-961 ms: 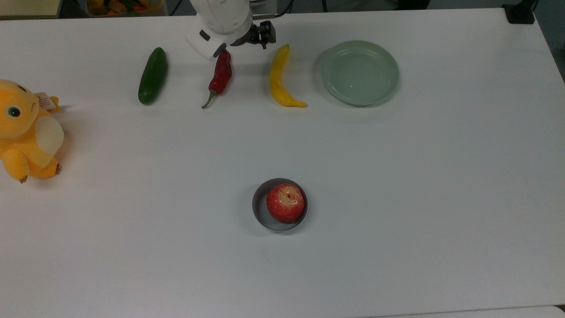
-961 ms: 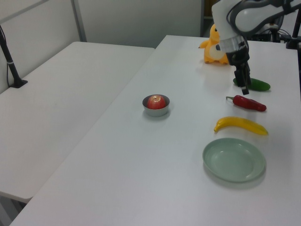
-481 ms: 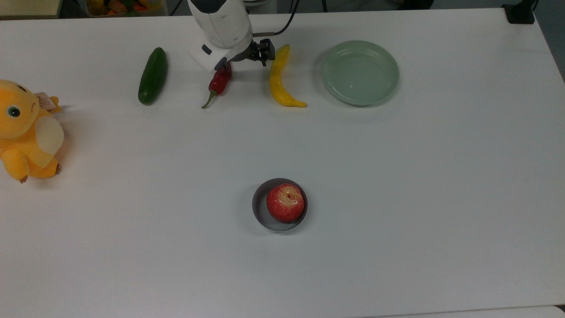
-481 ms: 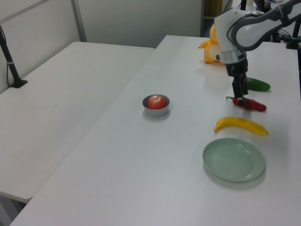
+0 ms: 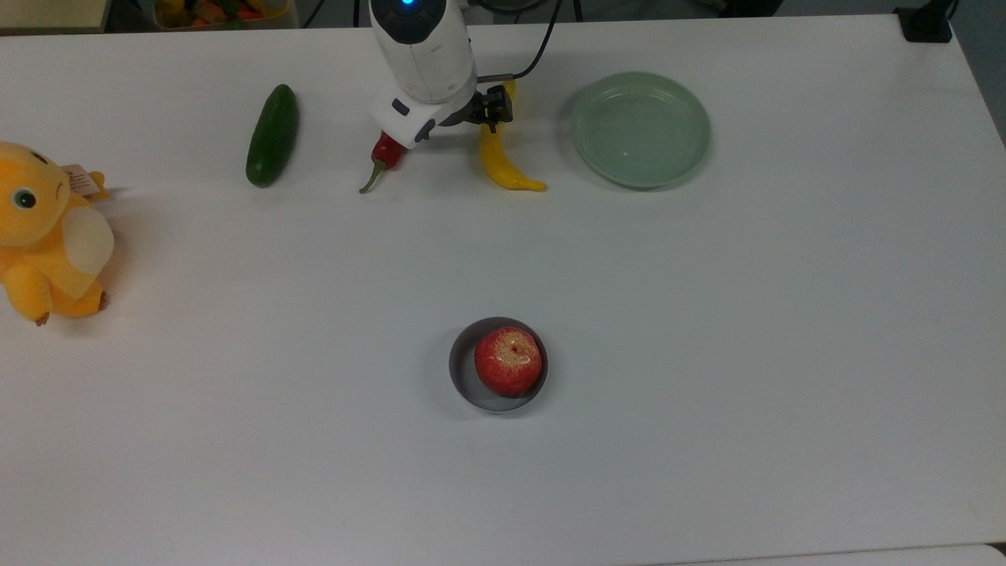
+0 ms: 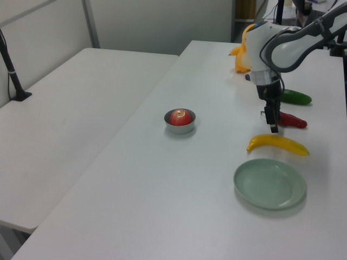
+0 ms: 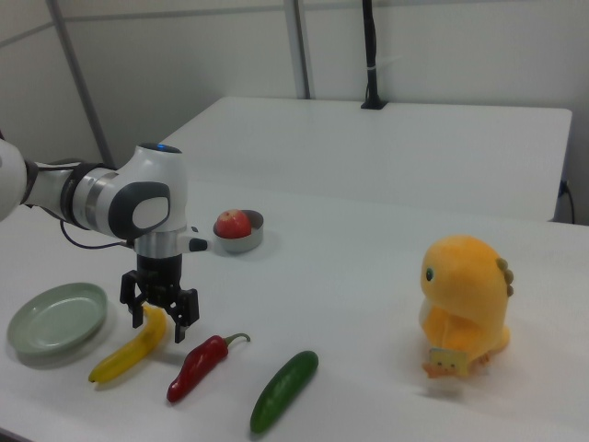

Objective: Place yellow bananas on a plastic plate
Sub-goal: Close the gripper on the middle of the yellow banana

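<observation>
The yellow banana [image 5: 501, 161] lies on the white table between a red chili and the plastic plate [image 5: 640, 130], a pale green round dish with nothing on it. My gripper [image 5: 493, 112] hangs just over the banana's far end, at the top in the top view. In the right view the gripper [image 7: 157, 324] is open, its two fingers spread on either side of the banana [image 7: 124, 357], low near the table. The left view puts the gripper [image 6: 273, 127] just above the banana [image 6: 279, 143], with the plate [image 6: 269, 183] in front.
A red chili [image 5: 383, 153] lies close beside the gripper on the top view's left, with a dark green cucumber [image 5: 272, 135] further left. A grey bowl [image 5: 464, 377] holding a red apple [image 5: 508, 360] stands mid-table. A yellow plush toy [image 5: 47, 232] sits at the top view's left edge.
The gripper has moved from above the chili toward the top view's right and down, and now straddles the banana's far end. Nothing on the table has shifted.
</observation>
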`<state>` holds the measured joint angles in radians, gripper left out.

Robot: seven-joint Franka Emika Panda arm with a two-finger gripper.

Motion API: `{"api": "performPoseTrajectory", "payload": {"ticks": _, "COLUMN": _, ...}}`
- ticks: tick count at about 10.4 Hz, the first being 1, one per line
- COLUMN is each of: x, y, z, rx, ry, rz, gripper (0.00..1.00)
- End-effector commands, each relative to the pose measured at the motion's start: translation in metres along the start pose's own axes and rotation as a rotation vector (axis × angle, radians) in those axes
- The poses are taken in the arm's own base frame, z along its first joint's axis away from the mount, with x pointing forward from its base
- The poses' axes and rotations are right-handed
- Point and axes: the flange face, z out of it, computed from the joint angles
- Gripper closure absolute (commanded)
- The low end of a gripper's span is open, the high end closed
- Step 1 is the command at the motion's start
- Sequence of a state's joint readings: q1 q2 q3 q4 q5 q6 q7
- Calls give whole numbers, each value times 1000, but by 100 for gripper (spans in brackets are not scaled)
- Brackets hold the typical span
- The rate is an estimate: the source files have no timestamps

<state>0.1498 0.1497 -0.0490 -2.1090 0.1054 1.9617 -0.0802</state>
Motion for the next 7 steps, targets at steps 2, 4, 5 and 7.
{"api": "performPoseTrajectory", "payload": {"ticks": 2, "x": 2, "y": -22, "z": 9, "rx": 4, "ry": 13, "rz": -38, "gripper": 0}}
{"api": "performPoseTrajectory", "payload": {"ticks": 4, "x": 4, "y": -27, "z": 16, "rx": 1, "ry": 0, "rz": -47, "gripper": 0}}
{"api": "performPoseTrajectory", "payload": {"ticks": 5, "x": 7, "y": -28, "z": 20, "rx": 0, "ry": 4, "rz": -49, "gripper": 0}}
{"api": "performPoseTrajectory", "payload": {"ticks": 7, "x": 13, "y": -35, "z": 27, "rx": -4, "ry": 28, "rz": -63, "gripper": 8}}
